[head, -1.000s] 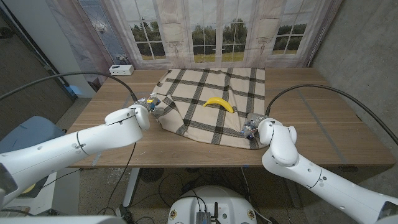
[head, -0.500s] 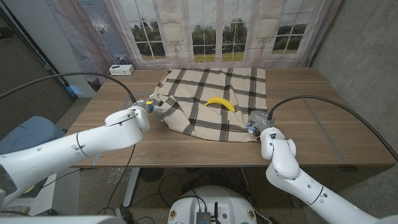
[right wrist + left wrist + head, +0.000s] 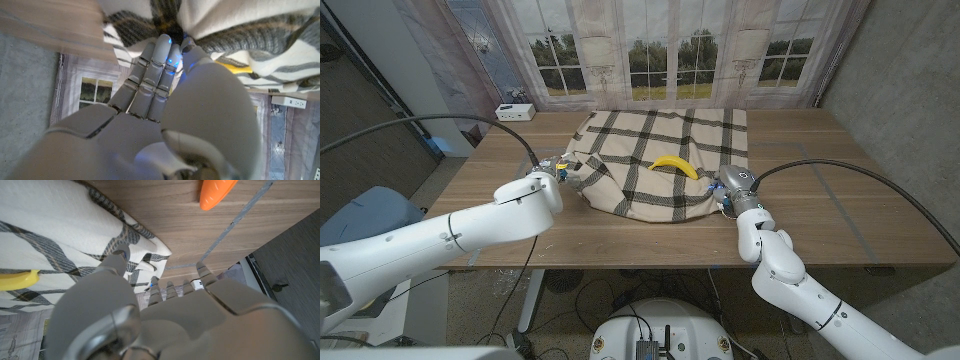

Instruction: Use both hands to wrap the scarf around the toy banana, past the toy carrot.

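The plaid scarf [image 3: 660,135] lies spread over the far middle of the wooden table [image 3: 840,190], with its near edge lifted and bunched. A yellow toy banana [image 3: 672,166] rests on the scarf just beyond that edge. My left hand [image 3: 560,170] is open beside the scarf's near left corner, and my right hand [image 3: 728,190] grips its near right corner. In the left wrist view my left hand's fingers [image 3: 117,260] are open beside the scarf [image 3: 60,225], the banana's [image 3: 17,280] end shows, and the orange toy carrot [image 3: 215,192] lies on bare wood. In the right wrist view my right hand's fingers [image 3: 160,55] hold folded scarf [image 3: 240,30].
A small white box [image 3: 514,112] sits at the table's far left corner. Black cables [image 3: 840,165] arc over both arms. A curtain with printed windows [image 3: 670,50] hangs behind the table. Bare wood stretches along the table's right side and its front edge.
The right hand has carried the scarf's near edge away from the table's front, towards the banana. The right hand moved furthest; the cloth now bunches close below the banana.
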`<action>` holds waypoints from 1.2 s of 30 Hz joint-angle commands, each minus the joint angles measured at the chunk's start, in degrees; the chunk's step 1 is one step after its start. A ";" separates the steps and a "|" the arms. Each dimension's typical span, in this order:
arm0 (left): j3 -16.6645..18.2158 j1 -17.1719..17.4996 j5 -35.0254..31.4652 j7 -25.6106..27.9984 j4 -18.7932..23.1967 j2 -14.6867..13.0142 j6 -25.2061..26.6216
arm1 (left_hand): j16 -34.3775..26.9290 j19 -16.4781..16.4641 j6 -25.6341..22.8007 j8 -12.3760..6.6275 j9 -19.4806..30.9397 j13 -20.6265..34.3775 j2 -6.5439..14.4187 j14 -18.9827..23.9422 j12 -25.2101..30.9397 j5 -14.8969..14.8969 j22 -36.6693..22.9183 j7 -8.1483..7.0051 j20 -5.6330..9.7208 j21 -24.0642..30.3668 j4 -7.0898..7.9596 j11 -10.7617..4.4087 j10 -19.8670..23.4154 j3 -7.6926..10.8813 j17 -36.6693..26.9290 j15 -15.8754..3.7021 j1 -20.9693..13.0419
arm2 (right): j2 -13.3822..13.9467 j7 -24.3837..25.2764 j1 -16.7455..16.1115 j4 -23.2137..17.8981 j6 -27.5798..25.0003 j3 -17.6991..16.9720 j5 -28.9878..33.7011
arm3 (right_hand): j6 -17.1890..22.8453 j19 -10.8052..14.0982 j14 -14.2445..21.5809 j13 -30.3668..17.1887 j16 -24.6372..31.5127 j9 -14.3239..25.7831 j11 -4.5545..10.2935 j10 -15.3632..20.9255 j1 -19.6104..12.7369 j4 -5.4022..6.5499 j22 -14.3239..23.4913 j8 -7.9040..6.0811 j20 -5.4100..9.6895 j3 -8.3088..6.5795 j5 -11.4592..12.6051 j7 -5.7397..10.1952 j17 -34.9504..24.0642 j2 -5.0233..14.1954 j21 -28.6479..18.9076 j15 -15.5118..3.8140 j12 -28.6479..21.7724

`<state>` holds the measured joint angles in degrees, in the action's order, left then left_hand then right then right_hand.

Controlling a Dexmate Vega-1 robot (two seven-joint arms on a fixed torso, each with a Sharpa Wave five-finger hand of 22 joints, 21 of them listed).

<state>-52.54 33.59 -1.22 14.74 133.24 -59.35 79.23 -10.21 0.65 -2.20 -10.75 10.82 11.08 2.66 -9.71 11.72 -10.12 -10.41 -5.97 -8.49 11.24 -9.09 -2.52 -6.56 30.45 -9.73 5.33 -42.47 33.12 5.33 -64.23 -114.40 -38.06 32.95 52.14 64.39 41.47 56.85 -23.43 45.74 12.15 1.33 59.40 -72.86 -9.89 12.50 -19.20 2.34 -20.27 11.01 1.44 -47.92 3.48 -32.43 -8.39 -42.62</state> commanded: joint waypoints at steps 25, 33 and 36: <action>-14.40 -9.69 -47.80 -34.45 -17.99 9.18 -3.26 | -1.02 -2.97 -9.53 -2.98 0.21 0.42 -1.16 5.57 2.94 -0.04 -0.07 -5.02 0.62 1.01 -0.49 -1.72 8.50 -2.25 -0.16 -4.23 -5.58 | 1.94 39.29 2.22 1.69 7.70 0.58 -8.38 | 0.40 -0.50 1.41 -5.79 -1.68 0.82 0.20 0.99 0.05 0.35 -0.15 0.09 0.28 -1.77 -0.32 0.20 -1.95 -0.92 -1.46 -4.62 -2.02; -16.08 -12.33 -48.18 -36.41 -21.61 10.80 -7.29 | -1.08 -4.33 -13.08 -3.58 0.29 0.47 0.09 7.49 3.51 -0.15 -0.14 -6.43 1.32 1.32 -0.15 -2.29 10.80 -2.60 -0.14 -5.34 -6.59 | 1.85 39.41 2.21 1.55 7.08 0.78 -8.63 | 0.40 -0.64 1.54 -5.79 -1.95 0.85 0.08 1.02 0.16 0.41 -0.20 0.25 0.35 -2.02 -0.36 0.20 -2.44 -0.97 -1.77 -4.61 -1.91; -16.94 -13.53 -48.88 -38.49 -22.94 11.38 -8.58 | -0.80 -4.42 -14.96 -3.96 0.29 0.47 -0.37 7.41 3.35 -0.12 -0.11 -6.18 1.78 1.21 -0.27 -2.61 10.80 -3.11 -0.14 -5.58 -6.88 | 1.81 39.51 2.17 1.46 6.76 0.79 -8.62 | 0.48 -0.71 1.50 -5.76 -2.10 0.88 0.07 1.00 0.21 0.41 -0.22 0.27 0.37 -2.11 -0.37 0.14 -2.62 -1.03 -1.89 -4.60 -1.83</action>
<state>-67.06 23.46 -45.73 -18.76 115.25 -50.21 75.02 -11.10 -3.81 -15.46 -14.04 10.82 11.34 2.57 -2.13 14.65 -10.12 -10.41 -12.41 -7.13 12.35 -9.37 -4.49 4.05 27.90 -9.73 0.20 -48.46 34.79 44.24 -62.13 -112.75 -30.68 33.52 43.99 64.38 41.01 57.76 -23.43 43.85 12.96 1.41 59.90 -72.31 -9.69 12.25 -19.20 2.79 -21.91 10.57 1.44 -50.30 2.47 -33.72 -8.50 -43.34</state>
